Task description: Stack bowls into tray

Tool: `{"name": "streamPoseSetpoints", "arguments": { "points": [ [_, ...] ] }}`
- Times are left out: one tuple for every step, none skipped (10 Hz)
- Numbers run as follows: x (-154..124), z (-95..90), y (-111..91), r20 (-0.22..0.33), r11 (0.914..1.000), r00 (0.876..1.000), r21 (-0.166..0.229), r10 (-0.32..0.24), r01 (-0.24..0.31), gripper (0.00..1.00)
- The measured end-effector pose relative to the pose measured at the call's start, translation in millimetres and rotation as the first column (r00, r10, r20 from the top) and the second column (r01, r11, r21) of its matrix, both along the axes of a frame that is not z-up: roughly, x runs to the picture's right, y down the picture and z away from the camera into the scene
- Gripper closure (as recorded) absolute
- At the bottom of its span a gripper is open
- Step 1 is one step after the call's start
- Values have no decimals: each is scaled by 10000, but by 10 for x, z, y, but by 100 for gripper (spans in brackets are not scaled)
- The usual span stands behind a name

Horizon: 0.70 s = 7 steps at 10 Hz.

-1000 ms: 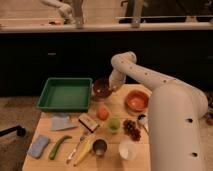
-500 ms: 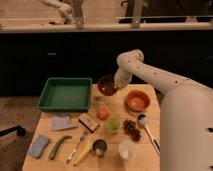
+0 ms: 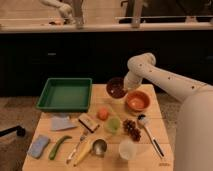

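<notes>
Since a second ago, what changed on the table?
The gripper, still shut on the maroon bowl, raised and tilted it and carried it right, toward the orange bowl. The orange bowl, green tray and the other items stayed put.

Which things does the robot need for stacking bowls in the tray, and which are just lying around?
For the job: green tray, maroon bowl held by the gripper just right of the tray, orange bowl.
Just lying about: grapes, spoon, white cup, steel cup, blue sponge.
</notes>
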State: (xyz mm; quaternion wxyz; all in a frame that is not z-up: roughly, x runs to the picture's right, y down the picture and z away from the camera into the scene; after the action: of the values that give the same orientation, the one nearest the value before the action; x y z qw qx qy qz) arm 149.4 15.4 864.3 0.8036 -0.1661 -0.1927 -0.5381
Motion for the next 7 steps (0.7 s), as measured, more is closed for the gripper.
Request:
{"name": "streamPoseSetpoints", "arguments": {
  "points": [
    [13,-6,12,-22,10000,10000,-3,36,-36,82],
    [-8,-3,10,3,10000,10000,-4,19,-19,82],
    [-24,-3,7,24,10000,10000,-2,12,-12,82],
    [-15,-4,8,12,10000,10000,-2,17,-17,82],
    [-8,-5,9,6,10000,10000,-1,26,-26,82],
    [-9,-5,9,7,10000,10000,-2,25,-25,82],
    [-23,-3,6,21,10000,10000,-2,10,-10,82]
  ]
}}
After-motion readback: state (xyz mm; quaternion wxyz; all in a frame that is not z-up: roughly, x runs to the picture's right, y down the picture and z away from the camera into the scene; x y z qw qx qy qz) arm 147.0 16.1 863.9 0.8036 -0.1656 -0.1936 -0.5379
